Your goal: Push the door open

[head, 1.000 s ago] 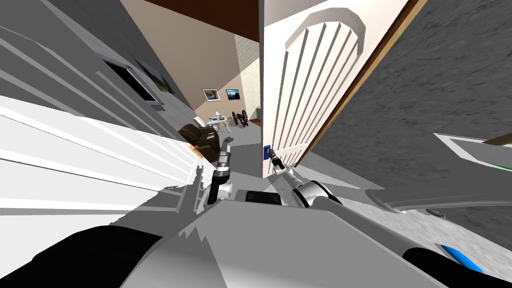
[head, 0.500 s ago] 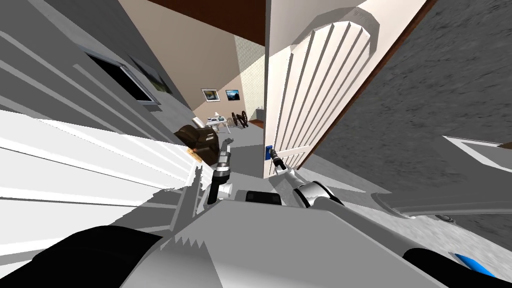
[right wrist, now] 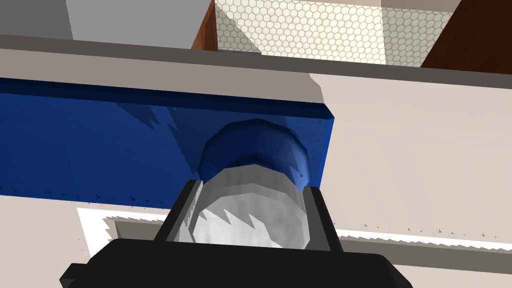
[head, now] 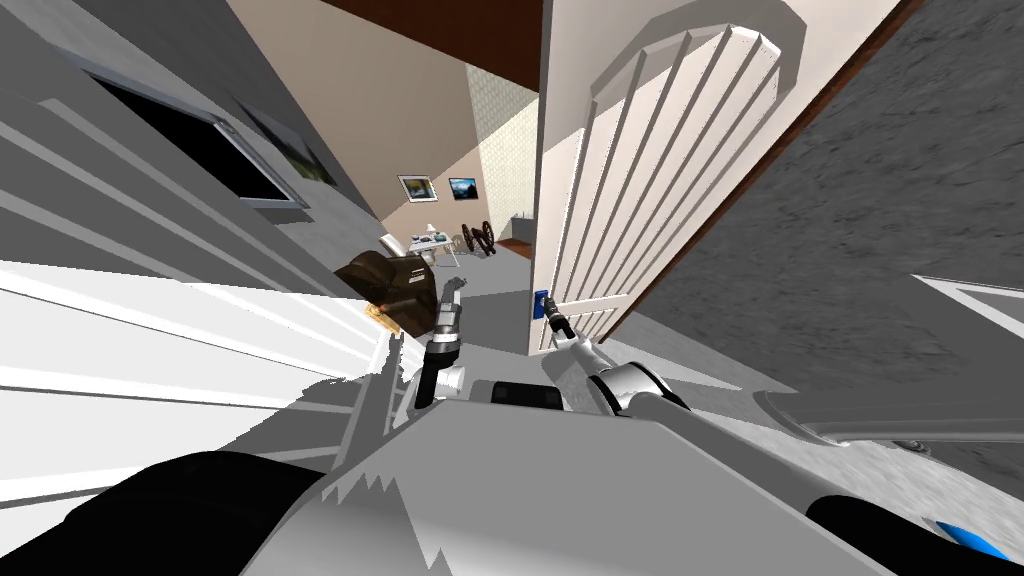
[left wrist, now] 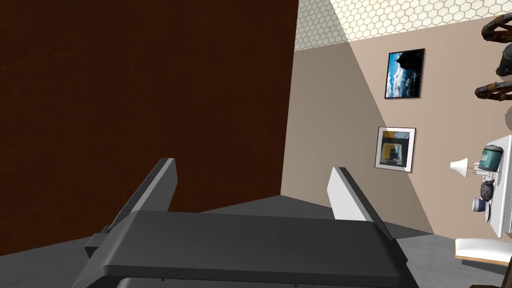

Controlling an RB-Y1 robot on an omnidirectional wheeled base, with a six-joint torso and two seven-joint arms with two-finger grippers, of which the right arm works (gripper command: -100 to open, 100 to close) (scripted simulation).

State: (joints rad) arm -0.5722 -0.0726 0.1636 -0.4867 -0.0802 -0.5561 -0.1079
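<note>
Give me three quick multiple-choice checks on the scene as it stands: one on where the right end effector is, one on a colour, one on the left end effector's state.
1. Where is the right end effector?
A. on the knob of the door
B. on the door's top edge
C. down on the floor

2. What colour is the plate behind the knob?
A. red
B. blue
C. green

3. What state is the left end effector in?
A. shut on a cup
B. shut on nothing
C. open and empty

Answers:
1 A: its fingers press the sides of the pale knob.
2 B: the right wrist view shows a deep blue plate on the cream door.
3 C: its two fingers stand wide apart with nothing between them.
</note>
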